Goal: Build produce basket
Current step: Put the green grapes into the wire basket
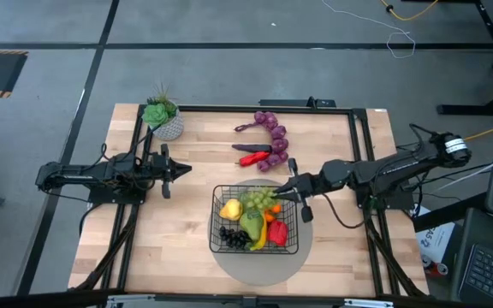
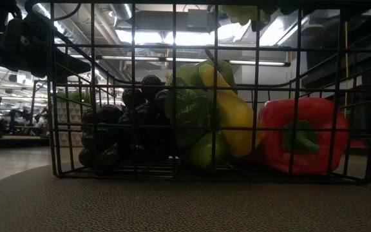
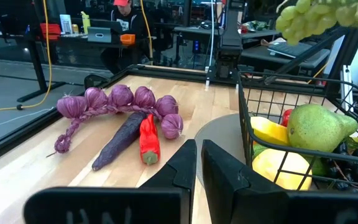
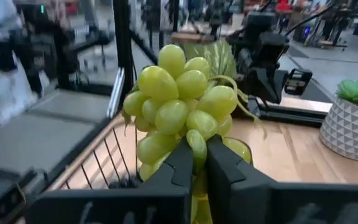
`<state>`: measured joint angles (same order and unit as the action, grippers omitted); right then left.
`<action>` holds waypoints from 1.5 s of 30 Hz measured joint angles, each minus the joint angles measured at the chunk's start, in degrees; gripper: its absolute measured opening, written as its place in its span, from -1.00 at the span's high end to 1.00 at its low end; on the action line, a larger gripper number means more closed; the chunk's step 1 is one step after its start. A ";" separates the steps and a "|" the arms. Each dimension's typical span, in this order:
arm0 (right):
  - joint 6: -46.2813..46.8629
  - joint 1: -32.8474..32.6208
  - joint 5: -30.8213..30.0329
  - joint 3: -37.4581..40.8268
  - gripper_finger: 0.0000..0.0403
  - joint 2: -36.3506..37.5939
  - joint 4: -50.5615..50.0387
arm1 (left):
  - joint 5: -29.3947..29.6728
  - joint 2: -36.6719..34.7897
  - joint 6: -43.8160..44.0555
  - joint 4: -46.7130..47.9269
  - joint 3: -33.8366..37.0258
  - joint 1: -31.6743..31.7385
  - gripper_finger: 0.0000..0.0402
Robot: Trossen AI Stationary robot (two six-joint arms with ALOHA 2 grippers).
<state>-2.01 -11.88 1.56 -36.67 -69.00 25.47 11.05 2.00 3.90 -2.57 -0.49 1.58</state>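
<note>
The black wire basket (image 1: 291, 250) stands on a round grey mat near the table's near edge. It holds a lemon (image 1: 229, 208), a green pear (image 1: 251, 224), dark grapes (image 1: 233, 238), a red pepper (image 1: 278, 233) and a yellow piece. My right gripper (image 1: 286, 192) is over the basket's far right corner, shut on a green grape bunch (image 1: 261, 198). My left gripper (image 1: 185, 169) waits shut to the left of the basket, touching nothing. In the low view the dark grapes (image 2: 124, 129), pear (image 2: 189, 109) and red pepper (image 2: 301, 135) show through the mesh. My right gripper pinches the green grape bunch (image 4: 179, 106) between its two fingers (image 4: 180, 165) at the bunch's end nearest the gripper (image 4: 195, 142). It comes from the table's right, about level. The bunch (image 3: 303, 18) is lifted clear above the basket's rim (image 3: 278, 81), sticking out ahead of the fingertips.
A purple braid of bulbs (image 1: 272, 128), a red chili (image 1: 253, 159) and a dark purple carrot (image 1: 251, 148) lie on the table beyond the basket. A white pot with a green succulent (image 1: 163, 115) stands at the far left. A black frame borders the table.
</note>
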 joint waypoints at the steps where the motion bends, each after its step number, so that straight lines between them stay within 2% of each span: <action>1: 0.59 0.00 -0.43 0.65 0.93 -0.22 1.50 | 0.00 0.00 0.00 0.00 0.00 0.00 0.90; 8: 6.29 0.04 -10.42 -0.55 0.97 -5.66 2.17 | 0.00 0.00 0.00 0.00 0.00 0.00 0.90; 12: 6.21 0.02 -11.57 -3.23 0.97 -10.73 1.79 | 0.00 0.00 0.00 0.00 0.00 0.00 0.90; 18: 7.98 0.00 -9.02 -6.40 0.95 -13.96 -1.08 | 0.00 0.01 -0.01 0.00 0.00 0.00 0.90; 25: 9.23 0.00 -8.90 -7.01 0.82 -13.96 -2.99 | 0.00 0.00 -0.01 0.00 0.00 0.00 0.90; 30: 9.22 0.02 -4.14 -7.01 0.75 -13.96 -2.84 | 0.00 0.00 0.00 0.00 0.00 0.00 0.90; 33: 9.02 -0.02 -3.91 -7.01 0.70 -13.96 -2.61 | 0.00 0.00 0.00 0.00 0.00 0.00 0.90; 40: 8.01 -0.02 -3.74 -7.01 0.37 -13.94 -0.35 | 0.00 0.01 0.00 0.00 0.00 0.00 0.90; 45: 7.99 -0.02 0.50 -7.03 0.13 -13.94 1.23 | 0.00 0.02 0.00 0.00 0.00 0.00 0.90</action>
<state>5.98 -11.90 2.06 -43.70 -82.94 26.71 11.05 2.02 3.90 -2.57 -0.49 1.58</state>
